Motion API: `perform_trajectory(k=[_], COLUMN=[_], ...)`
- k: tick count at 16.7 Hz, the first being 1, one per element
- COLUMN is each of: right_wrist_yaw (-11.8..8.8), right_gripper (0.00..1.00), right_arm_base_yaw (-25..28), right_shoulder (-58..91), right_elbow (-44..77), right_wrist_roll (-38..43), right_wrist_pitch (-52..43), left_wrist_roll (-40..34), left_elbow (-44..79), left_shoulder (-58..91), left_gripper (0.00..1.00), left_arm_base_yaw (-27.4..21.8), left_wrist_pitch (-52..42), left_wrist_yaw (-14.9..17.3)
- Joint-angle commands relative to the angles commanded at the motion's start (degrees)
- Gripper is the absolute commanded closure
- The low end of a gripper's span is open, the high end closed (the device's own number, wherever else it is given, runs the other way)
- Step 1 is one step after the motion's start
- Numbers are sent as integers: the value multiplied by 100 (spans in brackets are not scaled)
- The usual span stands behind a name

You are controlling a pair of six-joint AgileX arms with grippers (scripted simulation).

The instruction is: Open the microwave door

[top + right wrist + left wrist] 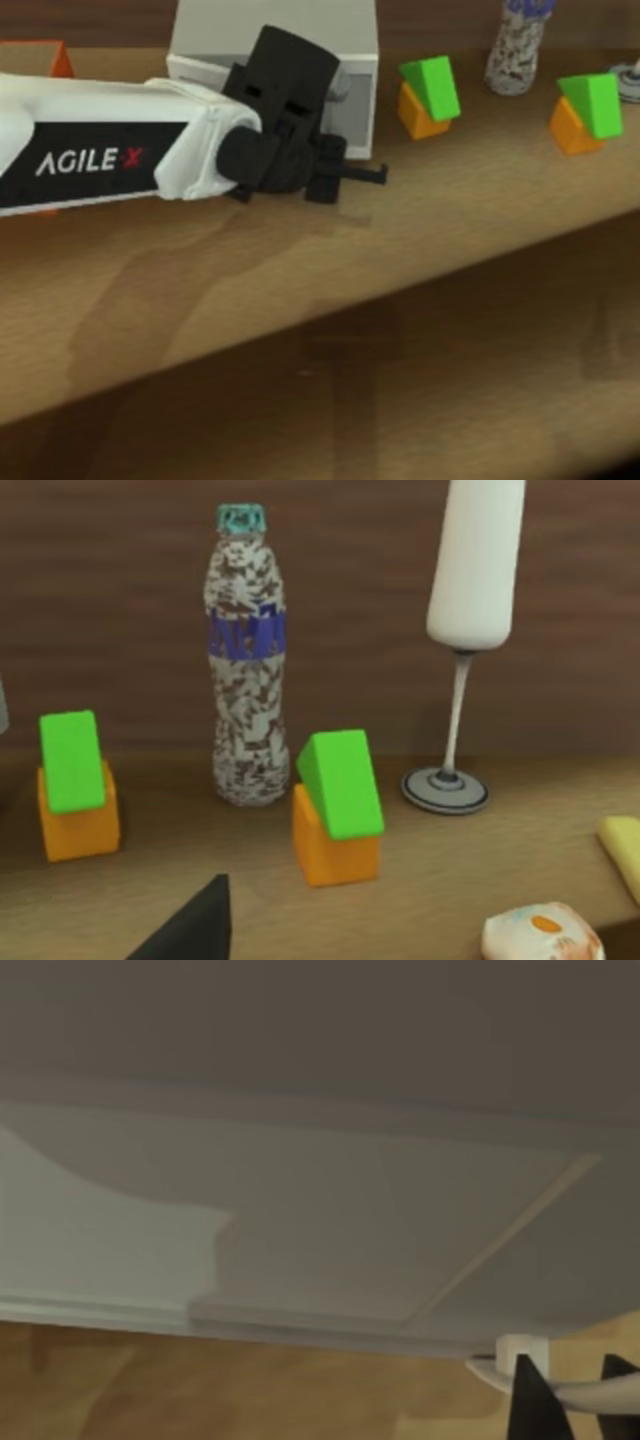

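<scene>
So we've got the microwave (pixel 275 40) sitting at the far edge of the table (pixel 400 300), a bit left of centre in the top view, front face turned toward the near edge and its long side running left to right. Only its top and a strip of the front show, since the frame cuts off the back and our left arm's wrist covers most of the front. The door (pixel 330 1230) fills the left wrist view as a pale flat panel with a raised frame line, and it looks flush with the body, so still closed as far as we can tell. Our left gripper (pixel 365 176) is right at the lower right corner of the microwave front, fingers pointing toward the right side of the table; in the wrist view just two dark tips (pixel 530 1400) poke in with a small gap and a whitish bit between them, but we honestly can't tell whether they're pinching anything or just spread. The right arm isn't in the top view at all; only a dark corner of it shows in its own wrist view, so no read on its jaws. Counting the clutter: two orange blocks with green wedges (pixel 428 97) (pixel 585 112), one speckled bottle (pixel 515 45), one white-bowled glass (pixel 462 640), one orange box (pixel 55 58) mostly hidden behind the left arm, plus a yellow thing (pixel 625 850) and a white packet (pixel 540 935), both cut off.
</scene>
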Motion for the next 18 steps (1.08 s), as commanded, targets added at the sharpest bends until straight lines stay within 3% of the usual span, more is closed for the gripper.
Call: perform_trajectory(k=[8, 18], right_wrist_yaw=[0, 0], right_gripper=[0, 0], right_arm_base_yaw=[0, 0], right_shoulder=[0, 0], right_elbow=[0, 0], right_wrist_roll=[0, 0], right_wrist_pitch=[0, 0], left_wrist_roll=[224, 232], left_elbow=[-208, -217], left_shoulder=[-145, -147], left_gripper=[100, 100], left_arm_base_yaw=[60, 63], left_wrist_pitch=[104, 105], left_wrist_yaw=[187, 191])
